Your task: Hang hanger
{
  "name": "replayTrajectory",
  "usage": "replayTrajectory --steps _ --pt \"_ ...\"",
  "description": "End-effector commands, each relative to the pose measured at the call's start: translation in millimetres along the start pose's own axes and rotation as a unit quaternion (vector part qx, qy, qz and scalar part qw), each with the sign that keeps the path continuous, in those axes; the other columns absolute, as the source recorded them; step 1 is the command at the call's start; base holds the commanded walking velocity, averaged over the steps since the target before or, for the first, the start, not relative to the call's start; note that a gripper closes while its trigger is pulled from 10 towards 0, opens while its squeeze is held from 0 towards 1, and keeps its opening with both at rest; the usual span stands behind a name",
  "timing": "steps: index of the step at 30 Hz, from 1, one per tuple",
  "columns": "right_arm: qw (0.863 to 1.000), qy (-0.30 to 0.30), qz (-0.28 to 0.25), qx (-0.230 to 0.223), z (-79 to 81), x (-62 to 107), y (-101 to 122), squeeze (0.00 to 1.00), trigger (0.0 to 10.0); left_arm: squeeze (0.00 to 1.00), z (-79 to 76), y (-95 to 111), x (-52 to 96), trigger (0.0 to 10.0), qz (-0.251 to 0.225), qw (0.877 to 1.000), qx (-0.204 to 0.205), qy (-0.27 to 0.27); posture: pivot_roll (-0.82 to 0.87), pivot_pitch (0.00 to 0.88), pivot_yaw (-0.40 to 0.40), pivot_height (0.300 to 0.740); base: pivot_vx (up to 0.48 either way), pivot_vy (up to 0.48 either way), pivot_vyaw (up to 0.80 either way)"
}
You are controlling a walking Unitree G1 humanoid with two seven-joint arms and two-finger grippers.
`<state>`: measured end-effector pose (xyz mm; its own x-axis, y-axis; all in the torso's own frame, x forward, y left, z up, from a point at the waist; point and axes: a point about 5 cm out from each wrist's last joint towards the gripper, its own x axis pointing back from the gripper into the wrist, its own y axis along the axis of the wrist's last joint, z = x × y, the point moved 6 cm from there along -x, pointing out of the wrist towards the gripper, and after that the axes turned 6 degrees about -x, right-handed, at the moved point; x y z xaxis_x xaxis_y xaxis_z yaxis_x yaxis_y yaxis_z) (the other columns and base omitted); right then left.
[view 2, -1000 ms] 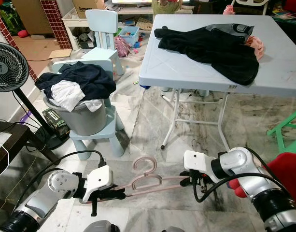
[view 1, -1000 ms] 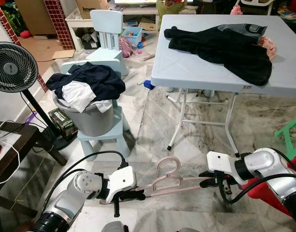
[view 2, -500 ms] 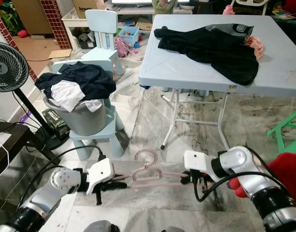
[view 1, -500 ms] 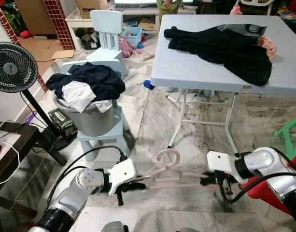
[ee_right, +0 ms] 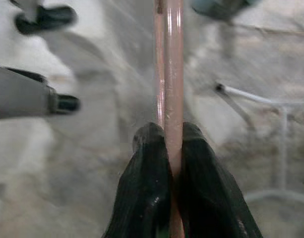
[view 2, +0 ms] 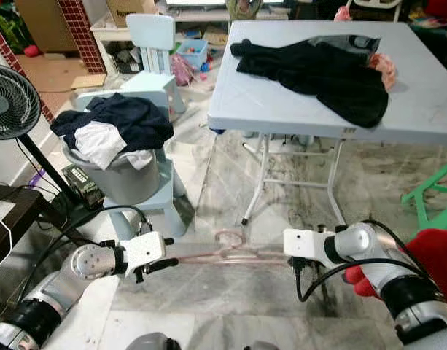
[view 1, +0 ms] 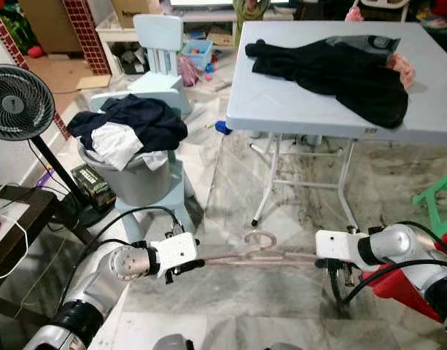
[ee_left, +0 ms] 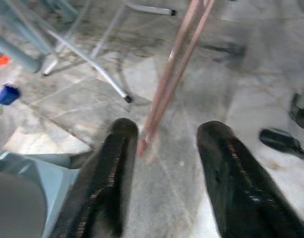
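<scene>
A pink hanger [view 1: 256, 254] hangs level, low over the marble floor, stretched between my two grippers, its hook [view 1: 259, 238] standing up. My right gripper [ee_right: 166, 131] is shut on one end of the hanger [ee_right: 171, 74]; in the left eye view it sits at the hanger's right end [view 1: 321, 259]. My left gripper [ee_left: 169, 134] is open, and the other hanger end [ee_left: 146, 145] lies loose between its fingers, close to one of them. In the left eye view the left gripper [view 1: 188, 265] is at the hanger's left end.
A white folding table [view 1: 296, 109] with a black garment [view 1: 340, 65] stands ahead, its legs just beyond the hanger. To the left are a grey bucket of clothes [view 1: 132, 149] on a light blue chair, a fan [view 1: 19, 102] and a dark low table [view 1: 26, 211]. A green stool [view 1: 438, 193] is at right.
The hanger has turned from lying flatter to standing more upright. My left gripper has let go of its end and moved forward. The right gripper keeps its hold.
</scene>
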<state>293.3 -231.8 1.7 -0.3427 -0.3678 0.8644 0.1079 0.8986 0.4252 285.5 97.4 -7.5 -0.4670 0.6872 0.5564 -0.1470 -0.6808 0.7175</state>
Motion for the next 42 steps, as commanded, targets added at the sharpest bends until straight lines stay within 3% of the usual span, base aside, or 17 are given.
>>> replayTrajectory --steps 1,5,8,11,12,13,14,15,16,17,18,19,21,25,30,34,42 --pt "0.998 -0.052 -0.009 -0.025 -11.5 -2.6 2 0.00 0.0 1.00 16.1 -2 2.6 10.0 -0.001 0.998 0.033 0.059 -0.04 0.000 0.052 0.740 0.000 0.000 0.00" --pt "0.993 -0.090 -0.022 -0.072 -12.1 -6.4 -4 0.00 0.0 1.00 23.9 -3 3.5 10.0 -0.008 0.991 0.071 0.110 -0.04 0.000 0.045 0.740 0.000 0.000 0.00" --pt "0.982 -0.124 -0.039 -0.140 -6.4 -12.1 -10 0.00 0.0 1.00 34.8 -3 7.4 10.0 -0.021 0.975 0.127 0.182 -0.04 0.000 0.041 0.740 0.000 0.000 0.00" --pt "0.965 -0.160 -0.062 -0.200 -4.1 -13.9 -13 0.00 0.0 1.00 47.8 -4 12.6 10.0 -0.032 0.951 0.190 0.243 -0.03 0.000 0.033 0.740 0.000 0.000 0.00" --pt "0.944 -0.191 -0.088 -0.256 -4.2 -13.7 -13 0.00 0.0 1.00 53.4 -5 15.0 10.0 -0.040 0.932 0.236 0.271 -0.03 0.000 0.028 0.740 0.000 0.000 0.00" --pt "0.921 -0.213 -0.120 -0.304 -4.7 -12.0 -10 0.00 0.0 0.00 56.6 -5 16.1 10.0 -0.046 0.919 0.265 0.288 -0.03 0.000 0.023 0.740 0.000 0.000 0.00" --pt "0.921 -0.213 -0.120 -0.304 -4.7 -12.0 -10 0.00 0.0 0.00 56.6 -5 16.1 10.0 -0.046 0.919 0.265 0.288 -0.03 0.000 0.023 0.740 0.000 0.000 0.00" --pt "0.886 -0.239 -0.165 -0.360 -4.7 -6.9 -4 0.00 2.2 0.00 59.6 -6 17.1 10.0 -0.051 0.903 0.298 0.305 -0.03 0.000 0.020 0.740 0.000 0.000 0.00" --pt "0.886 -0.239 -0.165 -0.360 -4.7 -6.9 -4 0.00 2.2 0.00 59.6 -6 17.1 10.0 -0.051 0.903 0.298 0.305 -0.03 0.000 0.020 0.740 0.000 0.000 0.00" --pt "0.876 -0.253 -0.174 -0.372 -6.1 -4.7 -3 0.00 10.0 0.00 60.1 -5 17.4 10.0 -0.054 0.900 0.305 0.308 -0.04 0.000 0.020 0.740 0.000 0.000 0.00" --pt "0.857 -0.275 -0.186 -0.394 -8.9 -1.3 -3 0.00 10.0 0.00 60.9 -4 17.4 10.0 -0.059 0.894 0.316 0.312 -0.04 0.000 0.020 0.740 0.000 0.000 0.00" --pt "0.823 -0.308 -0.210 -0.428 -11.5 4.6 -1 0.00 10.0 0.00 61.5 0 16.2 10.0 -0.067 0.886 0.334 0.313 -0.04 0.000 0.022 0.740 0.000 0.000 0.00" --pt "0.782 -0.349 -0.228 -0.462 -12.8 11.1 -1 0.00 10.0 0.00 63.8 10 14.3 10.0 -0.083 0.883 0.342 0.312 -0.04 0.000 0.022 0.740 0.000 0.154 0.00" --pt "0.761 -0.361 -0.230 -0.488 -4.5 9.8 5 0.00 10.0 0.00 68.1 16 13.1 10.0 -0.088 0.875 0.357 0.314 -0.05 0.000 0.032 0.740 0.000 0.431 -0.40" --pt "0.757 -0.365 -0.233 -0.490 6.7 7.8 14 0.00 10.0 0.00 71.7 23 11.9 10.0 -0.098 0.874 0.362 0.308 -0.06 0.000 0.034 0.740 0.000 0.480 -0.80" --pt "0.733 -0.400 -0.226 -0.501 4.0 14.4 9 0.00 10.0 0.00 75.1 26 13.2 10.0 -0.101 0.870 0.370 0.311 -0.06 0.000 0.035 0.740 0.000 0.480 -0.80" --pt "0.717 -0.428 -0.207 -0.511 -2.7 16.1 6 0.00 10.0 0.00 76.1 32 11.7 10.0 -0.108 0.871 0.371 0.303 -0.06 0.000 0.017 0.740 0.000 0.480 -0.80"
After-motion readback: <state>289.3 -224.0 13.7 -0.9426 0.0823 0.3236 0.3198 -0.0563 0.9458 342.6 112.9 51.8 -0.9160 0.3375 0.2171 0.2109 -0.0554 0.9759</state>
